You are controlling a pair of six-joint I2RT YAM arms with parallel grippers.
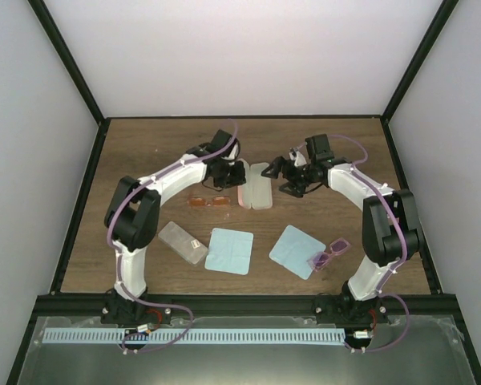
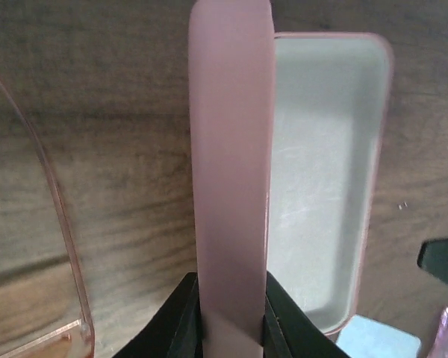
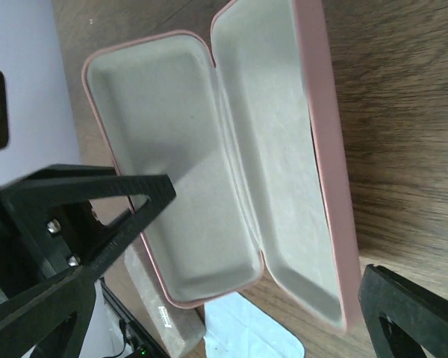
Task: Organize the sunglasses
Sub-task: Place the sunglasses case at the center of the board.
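Observation:
The orange-lens sunglasses (image 1: 208, 202) lie on the table just left of the open pink case (image 1: 255, 186). The purple-pink sunglasses (image 1: 329, 255) lie at the front right, partly on a blue cloth. My left gripper (image 1: 228, 172) is shut on the case's upright left half; in the left wrist view the fingers (image 2: 181, 317) pinch this pink lid (image 2: 231, 149), with the orange sunglasses (image 2: 30, 328) at the left edge. My right gripper (image 1: 293, 178) is open and empty beside the case's right side. In the right wrist view this gripper (image 3: 267, 231) spans the case's grey lining (image 3: 231, 171).
A grey case (image 1: 183, 242) lies closed at the front left. Two light blue cloths (image 1: 229, 251) (image 1: 297, 250) lie flat near the front middle. Black frame posts and white walls enclose the table.

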